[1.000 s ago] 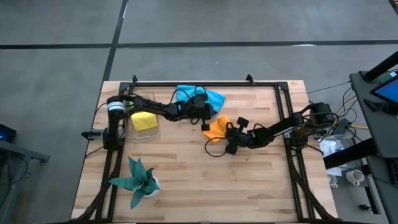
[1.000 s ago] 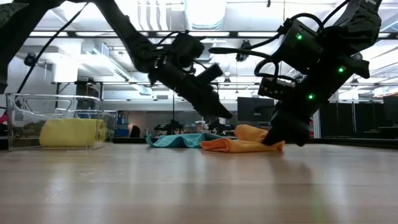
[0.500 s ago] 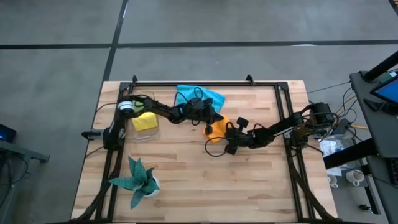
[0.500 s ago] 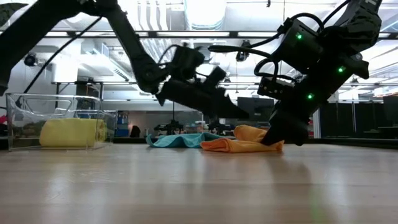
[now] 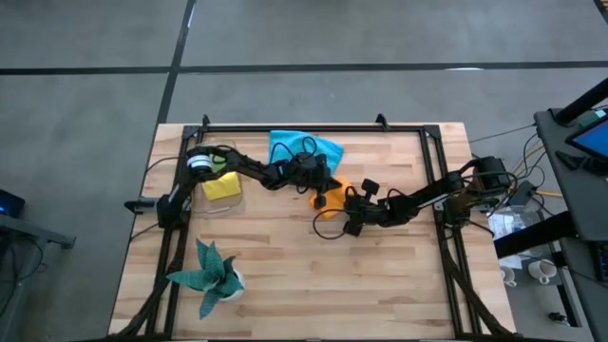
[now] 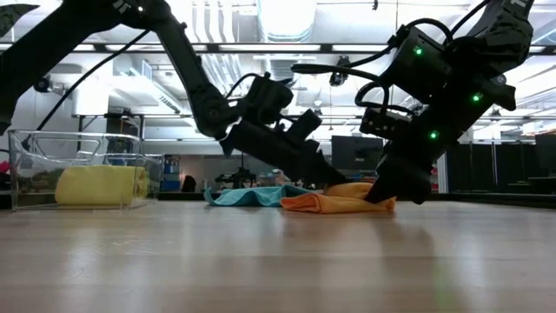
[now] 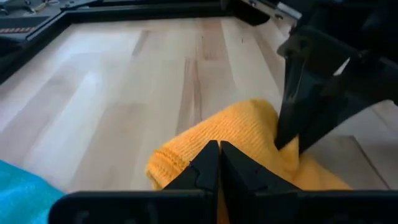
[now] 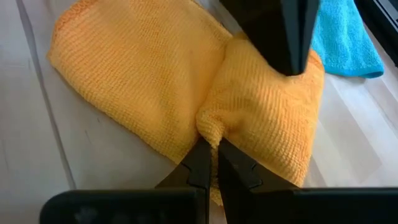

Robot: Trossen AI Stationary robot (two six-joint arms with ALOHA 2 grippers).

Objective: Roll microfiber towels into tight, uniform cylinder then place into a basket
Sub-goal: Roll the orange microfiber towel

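**Both grippers closed down on the orange towel, one roll already in the basket**

The right gripper (image 8: 208, 163) has its fingers pressed together, tips pinching a raised fold of the orange towel (image 8: 143, 81), and it is down low on the table! Just across that fold from it comes the left gripper (image 7: 219, 163), jaws likewise shut, its tips at the towel's near edge; whether it has cloth caught between them, the pictures do not settle. From above, the two meet over the orange towel (image 5: 332, 195) mid-table, the left gripper (image 5: 323, 185) reaching in from the left side.

Just beyond the left gripper lies the blue towel (image 5: 302, 147), spread loose and unrolled. Close beside the left arm sits the basket (image 6: 82, 178), with the yellow towel (image 6: 100, 185) lying rolled inside.

So, by my reckoning: one towel done, the orange one only bunched, blue waiting. No green towel shows anywhere.
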